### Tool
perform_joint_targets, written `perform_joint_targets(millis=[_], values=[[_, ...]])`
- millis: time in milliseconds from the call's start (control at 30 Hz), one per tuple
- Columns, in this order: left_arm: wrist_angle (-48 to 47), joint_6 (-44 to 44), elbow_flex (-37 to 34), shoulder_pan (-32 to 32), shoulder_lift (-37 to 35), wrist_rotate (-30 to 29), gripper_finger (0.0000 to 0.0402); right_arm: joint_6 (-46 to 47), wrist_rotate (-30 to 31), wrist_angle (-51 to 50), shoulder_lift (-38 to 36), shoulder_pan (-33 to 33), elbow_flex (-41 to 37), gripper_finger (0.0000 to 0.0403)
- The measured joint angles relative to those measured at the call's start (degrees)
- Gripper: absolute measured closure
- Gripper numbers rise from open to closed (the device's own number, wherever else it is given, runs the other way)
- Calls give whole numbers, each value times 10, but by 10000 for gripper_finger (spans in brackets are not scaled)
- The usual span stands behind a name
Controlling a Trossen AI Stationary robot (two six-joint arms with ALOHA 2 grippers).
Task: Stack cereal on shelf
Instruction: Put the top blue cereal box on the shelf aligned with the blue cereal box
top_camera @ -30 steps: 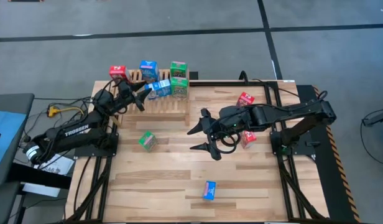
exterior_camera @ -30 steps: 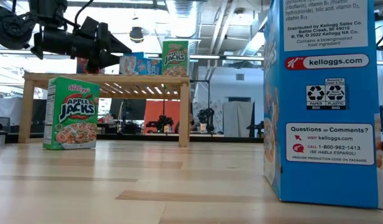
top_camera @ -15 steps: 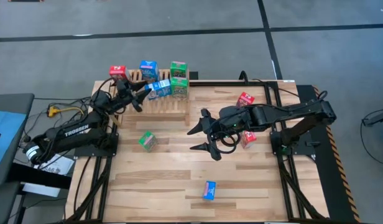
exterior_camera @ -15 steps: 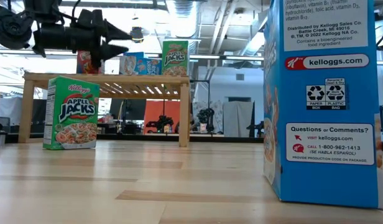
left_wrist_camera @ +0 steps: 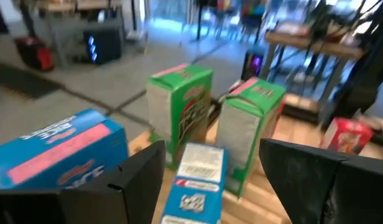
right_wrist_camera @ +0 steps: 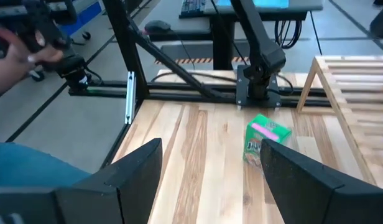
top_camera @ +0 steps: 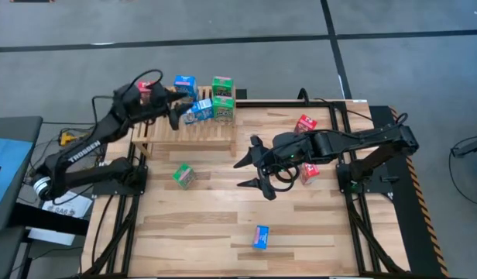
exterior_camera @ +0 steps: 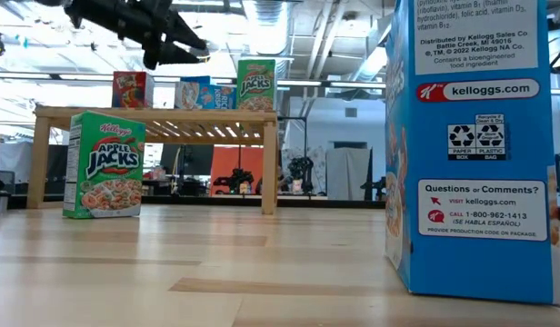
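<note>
The left pincer (top_camera: 175,106) hung raised above the wooden shelf (top_camera: 165,133) at the far left of the bench (top_camera: 223,225), its fingers spread and holding nothing, just beside the cluster of cereal boxes on top. On that shelf stood a red box (top_camera: 147,90) at the left end, a blue box (top_camera: 185,85) next to it, two green boxes (top_camera: 222,97) together at the right end, and a smaller blue box (top_camera: 198,111) tipped at an angle in front of them. From the left wrist's own view the tilted blue box (left_wrist_camera: 194,183) lay between the two dark fingers, with the green pair (left_wrist_camera: 182,112) upright behind it. The right pincer (top_camera: 249,173) hovered over the middle of the bench, fingers wide apart and empty. Loose on the planks were a green box (top_camera: 183,176) near the shelf's front, a blue box (top_camera: 260,237) towards the near edge, and two red boxes (top_camera: 305,124) on the right, one partly hidden under the right arm.
</note>
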Motion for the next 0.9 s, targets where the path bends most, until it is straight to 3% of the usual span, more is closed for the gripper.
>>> perform_joint_targets(millis=[267, 900], values=[[-115, 23, 77, -3, 36, -11, 152, 0, 0, -27, 0, 0, 0, 106], [-120, 22, 80, -3, 41, -21, 152, -2, 0, -37, 0, 0, 0, 106]])
